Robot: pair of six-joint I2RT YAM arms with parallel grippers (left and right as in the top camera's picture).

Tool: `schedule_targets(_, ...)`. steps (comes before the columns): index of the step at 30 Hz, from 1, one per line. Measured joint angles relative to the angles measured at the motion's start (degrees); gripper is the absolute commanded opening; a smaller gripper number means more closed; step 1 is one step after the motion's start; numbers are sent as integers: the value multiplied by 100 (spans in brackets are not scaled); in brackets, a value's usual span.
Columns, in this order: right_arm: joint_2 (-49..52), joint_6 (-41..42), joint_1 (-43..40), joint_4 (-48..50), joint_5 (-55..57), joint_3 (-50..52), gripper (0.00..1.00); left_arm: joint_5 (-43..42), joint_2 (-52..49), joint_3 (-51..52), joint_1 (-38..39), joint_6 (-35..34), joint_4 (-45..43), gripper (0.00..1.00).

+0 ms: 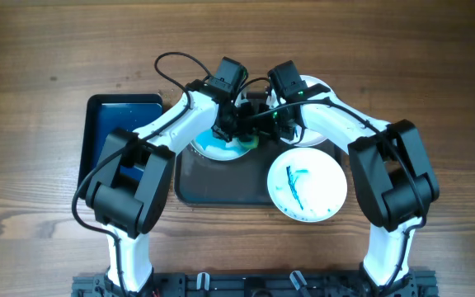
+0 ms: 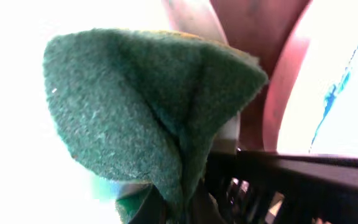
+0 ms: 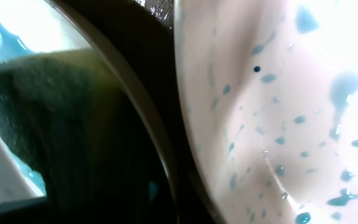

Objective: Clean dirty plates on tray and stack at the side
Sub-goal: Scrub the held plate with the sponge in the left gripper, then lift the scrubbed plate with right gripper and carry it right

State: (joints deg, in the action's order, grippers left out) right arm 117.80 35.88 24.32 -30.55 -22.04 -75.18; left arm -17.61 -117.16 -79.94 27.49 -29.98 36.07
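- The left gripper (image 1: 226, 125) was clenched on the folded green sponge (image 2: 148, 112). It held the sponge against the dirty plate (image 1: 211, 151) at the left end of the dark grey tray (image 1: 221, 191), near the middle of the bench.
- The right gripper (image 1: 280, 115) sat just beside the left one, near a second plate (image 1: 317, 84) toward the far edge. It was closed on the rim of the dirty plate under the sponge, holding that plate steady.
- The third plate (image 1: 308, 188), marked with blue streaks, overlapped the tray's right end toward the near edge.
- The blue tray (image 1: 122, 111) lay just beside the grey tray, toward the left edge.
- No plate was stacked at the side, so you would have judged the task to be at an early stage. The step in hand appeared to be scrubbing the first plate.
- To do this step well, you needed to:
  - spread the sponge's broad face on the plate, because the fold left only an edge in contact;
  - press lightly and wipe across the smears toward the rim;
  - keep the plate from sliding on the tray.
- The two wrists were very near each other. You needed to keep strokes short and directed away from the right gripper to avoid a collision.
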Motion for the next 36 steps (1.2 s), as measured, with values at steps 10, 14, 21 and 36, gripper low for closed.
schedule_targets(10, 2, 11, 66, 63, 0, 0, 4, 1980, 0, -4, -549, -656, 190, 4)
schedule_targets(14, 2, 4, 109, 59, -4, 0, 4, 2199, 0, -197, -743, -894, 1196, 4)
schedule_targets(21, -66, -68, 109, -227, 160, -11, 4, 1773, 605, -1132, -944, -525, 2527, 4)
schedule_targets(36, -2264, -1591, 2319, -1493, 5687, -9, 4, 1727, 1613, -1399, -1989, -457, 2516, 4)
